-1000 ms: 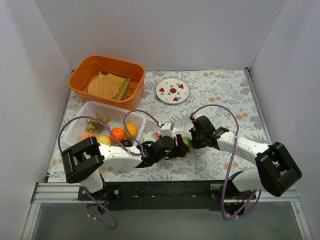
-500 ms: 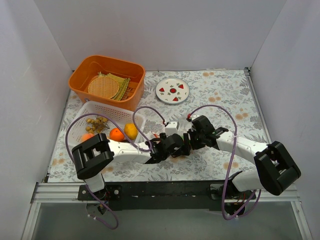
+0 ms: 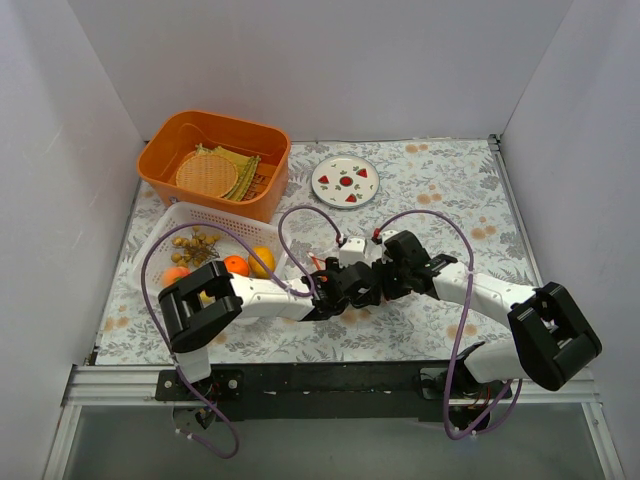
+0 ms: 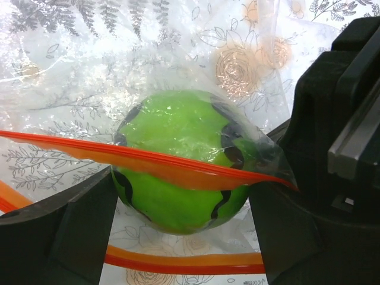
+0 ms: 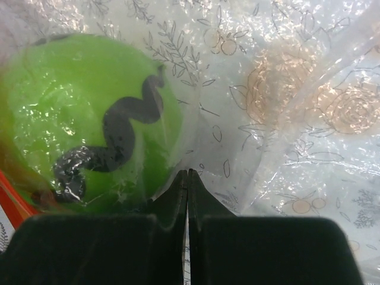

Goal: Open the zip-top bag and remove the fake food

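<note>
**Bag unzipped, ball left inside**

Left: orange, yellow plastic fruits (image 3: 245, 264) in white mesh basket (image 3: 200, 212); centre: left gripper (image 4: 184, 202) spread astride green black-striped toy ball (image 4: 178, 136), grip cannot tell; ball inside clear crinkly zip-top bag (image 4: 89, 89); right gripper (image 5: 187, 178) pinched closed on its film.

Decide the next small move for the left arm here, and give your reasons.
Probably draw the green ball out with the left gripper, squeezing first if needed. Its fingers flank the ball closely at the open mouth of the zip-top bag, while the right gripper pinches the plastic, anchoring it.
</note>
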`<control>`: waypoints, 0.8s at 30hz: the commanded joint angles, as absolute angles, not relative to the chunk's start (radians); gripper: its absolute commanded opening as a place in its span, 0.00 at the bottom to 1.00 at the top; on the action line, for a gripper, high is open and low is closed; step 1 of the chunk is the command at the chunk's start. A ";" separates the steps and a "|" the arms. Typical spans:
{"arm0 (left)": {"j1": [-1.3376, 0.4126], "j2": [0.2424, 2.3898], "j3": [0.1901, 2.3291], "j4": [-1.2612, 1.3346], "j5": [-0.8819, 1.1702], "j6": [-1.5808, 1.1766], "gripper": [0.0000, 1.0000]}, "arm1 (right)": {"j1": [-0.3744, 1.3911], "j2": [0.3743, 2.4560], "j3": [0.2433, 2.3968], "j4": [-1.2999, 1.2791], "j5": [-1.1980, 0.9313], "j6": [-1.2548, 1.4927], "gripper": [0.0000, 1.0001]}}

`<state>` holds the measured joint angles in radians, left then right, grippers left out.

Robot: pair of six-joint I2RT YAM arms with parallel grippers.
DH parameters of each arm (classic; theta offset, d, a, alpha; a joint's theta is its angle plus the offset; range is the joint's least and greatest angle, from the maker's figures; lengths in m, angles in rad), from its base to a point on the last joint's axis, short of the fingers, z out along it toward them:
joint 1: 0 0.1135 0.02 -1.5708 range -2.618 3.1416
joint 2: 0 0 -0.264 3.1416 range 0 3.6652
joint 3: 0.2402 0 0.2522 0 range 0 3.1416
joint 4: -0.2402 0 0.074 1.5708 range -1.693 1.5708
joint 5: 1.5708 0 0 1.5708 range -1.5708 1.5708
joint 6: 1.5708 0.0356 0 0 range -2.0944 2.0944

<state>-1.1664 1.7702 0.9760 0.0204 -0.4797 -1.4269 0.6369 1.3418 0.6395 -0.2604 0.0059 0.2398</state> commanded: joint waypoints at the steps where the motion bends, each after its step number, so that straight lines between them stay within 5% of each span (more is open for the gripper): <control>1: -1.157 1.769 1.026 0.069 -0.517 -1.378 0.71 | 0.650 1.344 0.667 -0.247 -0.046 0.233 0.01; 7: -1.158 1.737 1.009 0.084 -0.477 -1.370 0.48 | 0.637 1.338 0.696 -0.296 0.067 0.290 0.01; 24: -1.158 1.574 0.887 0.029 -0.384 -1.453 0.46 | 0.531 1.325 0.747 -0.330 0.259 0.379 0.01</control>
<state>-1.1603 1.6341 0.9054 0.0441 -0.4065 -1.4361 0.5488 1.3300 0.7033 -0.3164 0.1921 0.3576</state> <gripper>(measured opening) 0.760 0.023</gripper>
